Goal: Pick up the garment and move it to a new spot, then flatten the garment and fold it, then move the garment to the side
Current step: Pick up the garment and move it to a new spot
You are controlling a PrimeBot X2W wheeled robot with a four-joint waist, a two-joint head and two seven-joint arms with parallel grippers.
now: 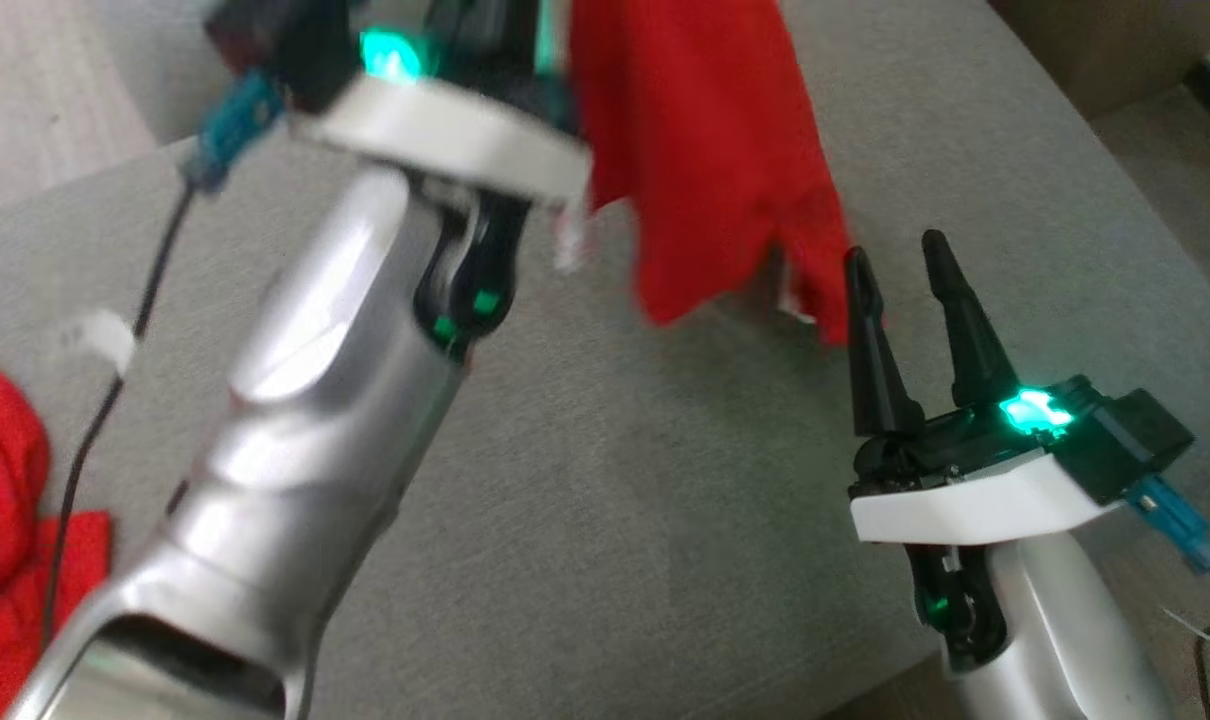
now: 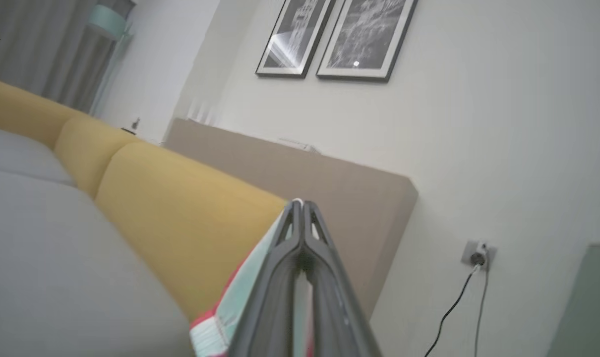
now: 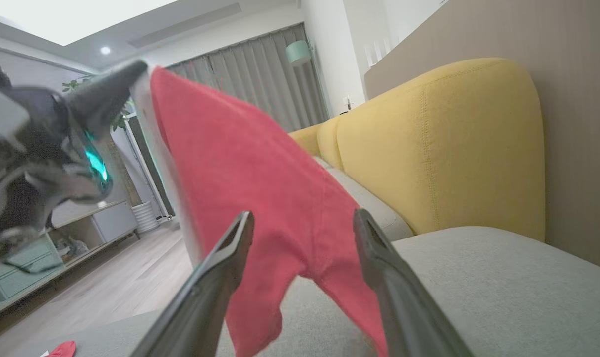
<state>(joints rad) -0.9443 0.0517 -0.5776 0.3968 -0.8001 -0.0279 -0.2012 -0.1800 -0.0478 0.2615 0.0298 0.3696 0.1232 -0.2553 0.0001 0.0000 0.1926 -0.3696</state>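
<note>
The garment is red and hangs in the air over the grey sofa seat. My left gripper is shut on its top edge, where a pale striped band shows beside the fingers. In the right wrist view the left gripper holds the garment high while the cloth drapes down. My right gripper stands open just right of the garment's lower hem. In its own view the right gripper has the hanging cloth straight ahead of the spread fingers, with nothing clamped.
Another red cloth lies bunched at the seat's left edge. Yellow backrests rise behind the seat, with a beige wall panel beyond. A cable runs along my left arm. Wooden floor and a low cabinet lie off the sofa.
</note>
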